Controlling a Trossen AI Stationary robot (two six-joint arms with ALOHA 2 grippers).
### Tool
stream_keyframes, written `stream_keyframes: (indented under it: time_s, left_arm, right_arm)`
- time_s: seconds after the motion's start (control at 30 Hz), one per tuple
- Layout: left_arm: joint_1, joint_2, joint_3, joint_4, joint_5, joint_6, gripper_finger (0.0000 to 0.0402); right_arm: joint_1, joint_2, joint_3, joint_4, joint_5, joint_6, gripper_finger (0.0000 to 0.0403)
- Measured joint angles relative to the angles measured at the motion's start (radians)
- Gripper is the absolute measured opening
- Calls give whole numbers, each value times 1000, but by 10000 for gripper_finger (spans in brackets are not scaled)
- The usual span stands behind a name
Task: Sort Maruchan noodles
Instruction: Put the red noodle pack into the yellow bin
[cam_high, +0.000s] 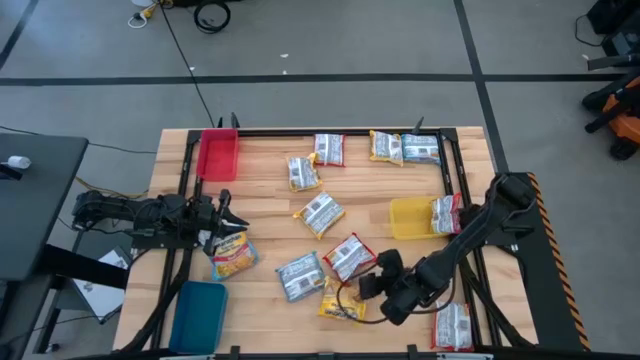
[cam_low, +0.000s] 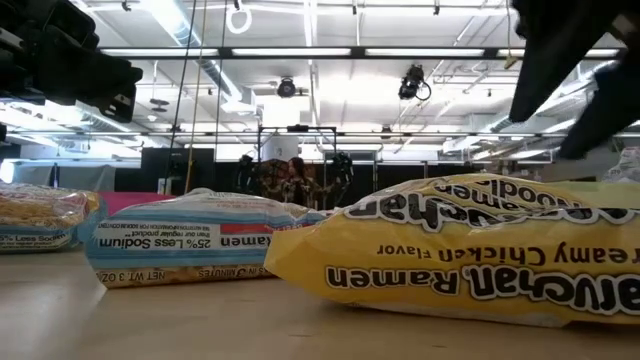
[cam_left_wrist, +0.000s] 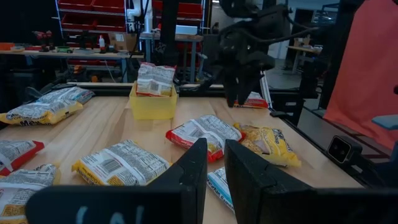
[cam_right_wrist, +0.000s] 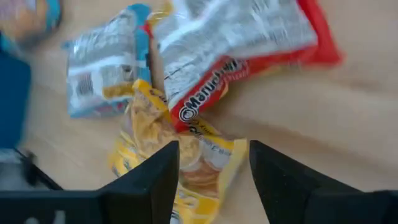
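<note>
1. The pale wooden plank table stands on a grey floor crossed by dark tape lines; the low view looks across it into a workshop hall with ceiling strip lights and shelving.
2. At the table's left, the left gripper hovers with its fingers nearly together and nothing between them, beside a blue-edged flat plastic ramen packet.
3. A red rectangular plastic tray at the far left edge and a blue rectangular plastic tray at the near left corner both hold nothing.
4. Packets of Maruchan noodles lie scattered over the middle and far side of the table.
5. The right gripper hangs open over a yellow crinkled ramen packet, gripping nothing; a red-edged packet overlaps it.
6. A yellow rectangular plastic tray at the right holds 1 red-edged packet leaning on its rim.
</note>
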Motion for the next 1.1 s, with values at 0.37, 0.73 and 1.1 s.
stream_keyframes:
  time_s: [0.37,0.73,1.1]
  left_arm:
    - [0,0,0,0,0,0,62]
    - [0,1,0,5,0,-1,62]
    - [0,0,0,5,0,0,62]
  right_arm:
    - [-95,54,-232,505,-7,187,290]
    - [-170,66,-234,485,97,48,316]
    - [-238,66,-234,429,144,-36,241]
